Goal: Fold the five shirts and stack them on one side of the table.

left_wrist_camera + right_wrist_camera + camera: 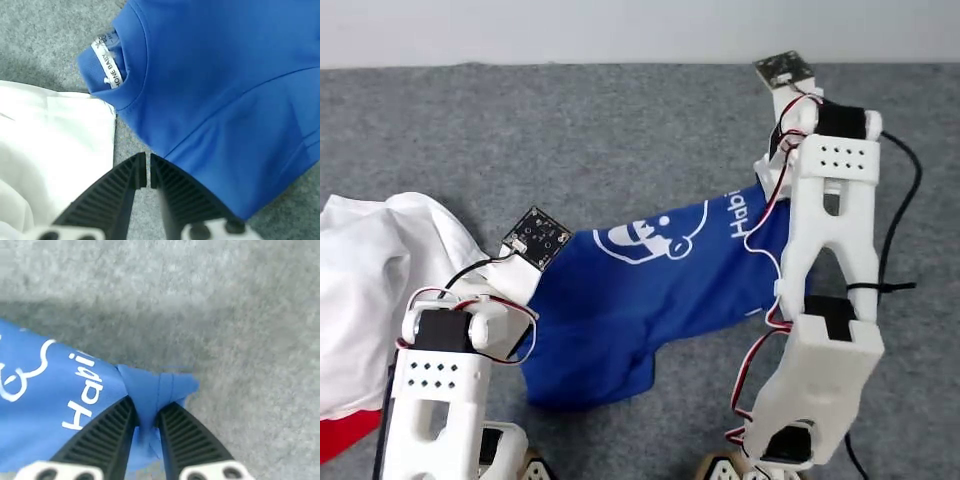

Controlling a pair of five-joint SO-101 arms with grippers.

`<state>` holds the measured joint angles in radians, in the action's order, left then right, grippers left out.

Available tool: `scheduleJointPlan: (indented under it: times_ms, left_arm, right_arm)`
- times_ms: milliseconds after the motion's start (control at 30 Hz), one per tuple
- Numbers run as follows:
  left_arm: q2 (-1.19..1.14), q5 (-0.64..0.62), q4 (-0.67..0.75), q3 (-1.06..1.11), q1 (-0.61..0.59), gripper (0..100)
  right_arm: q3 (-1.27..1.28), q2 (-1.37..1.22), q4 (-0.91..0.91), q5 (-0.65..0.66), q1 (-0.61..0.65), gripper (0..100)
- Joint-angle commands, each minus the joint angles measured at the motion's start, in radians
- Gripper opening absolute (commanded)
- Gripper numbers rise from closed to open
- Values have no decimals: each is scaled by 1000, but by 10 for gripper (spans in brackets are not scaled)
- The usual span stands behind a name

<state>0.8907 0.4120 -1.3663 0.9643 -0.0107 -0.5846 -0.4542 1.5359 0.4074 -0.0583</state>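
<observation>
White shirt [380, 270] touching blue shirt [650, 300] collar; red garment [345, 435] under white.

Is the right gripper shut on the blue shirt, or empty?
Shut on it: the right gripper pinches a bunched edge of the blue shirt.

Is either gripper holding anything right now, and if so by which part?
The right gripper pinches the blue shirt by a bunched fold at its edge, beside the white lettering. The left gripper is shut on nothing, near the collar.
</observation>
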Motion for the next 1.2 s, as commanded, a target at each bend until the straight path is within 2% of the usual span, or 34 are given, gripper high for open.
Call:
scheduleJointPlan:
  times_ms: [0, 167, 367, 433, 633, 733, 833, 933, 1033, 1167]
  left_arm:
    - [9, -2, 12, -5, -8, 22]
    - [9, -2, 12, -4, -8, 22]
    - [12, -2, 12, -4, -8, 22]
    - [12, -2, 12, -4, -8, 22]
    - [15, -2, 12, -4, -8, 22]
    - [15, -2, 12, -4, -8, 22]
    - [15, -2, 12, -4, -8, 22]
    - [15, -2, 12, -4, -8, 22]
    - [14, -2, 12, -4, -8, 22]
    - [14, -2, 12, -2, -8, 22]
  right_arm:
    - [-44, -27, -88, 9, 7, 11]
    - [-44, -116, -216, 9, 2, 41]
    - [-46, -208, -274, 8, 4, 276]
    - [-46, -202, -262, 5, 7, 314]
    - [-46, -110, -134, -26, 4, 307]
    - [-46, -111, -68, -23, -1, 236]
    - [-46, -151, -62, -23, 5, 122]
    - [-46, -213, -137, -23, 28, 51]
    - [-46, -272, -251, -17, 59, 46]
    - [-46, -343, -398, 55, 85, 43]
